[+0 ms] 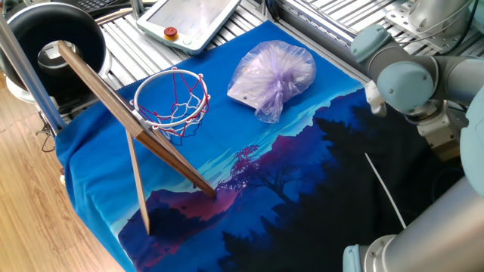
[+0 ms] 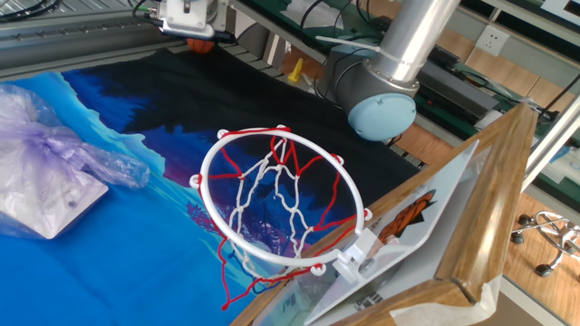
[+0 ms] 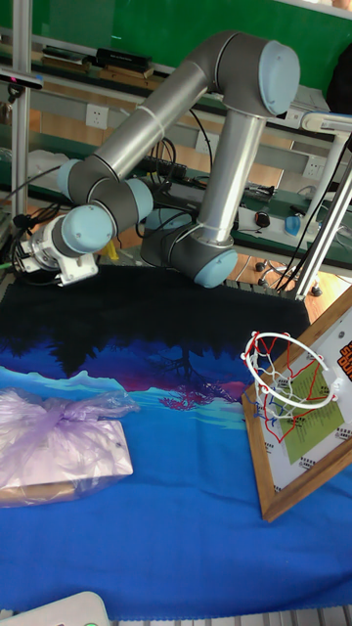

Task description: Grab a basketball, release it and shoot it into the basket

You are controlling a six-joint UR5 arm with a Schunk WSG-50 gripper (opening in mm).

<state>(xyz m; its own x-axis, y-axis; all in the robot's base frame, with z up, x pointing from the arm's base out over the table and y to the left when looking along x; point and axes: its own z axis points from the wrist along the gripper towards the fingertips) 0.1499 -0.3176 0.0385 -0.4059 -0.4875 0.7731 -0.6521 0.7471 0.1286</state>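
Tall fixed view: basket [image 3: 279,377] without ball

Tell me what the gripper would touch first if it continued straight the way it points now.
Probably the black part of the cloth just ahead of it; the gripper seems to point down at a strong slant, but depth is unclear.

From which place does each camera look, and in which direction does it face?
One fixed view: high behind the backboard, looking down across the cloth; arm joints at right.
The other fixed view: close beside the basket, facing the arm's base; the pincer at top.
Tall fixed view: low at the table's front, facing the whole arm.
All three share the basket and lilac bag.
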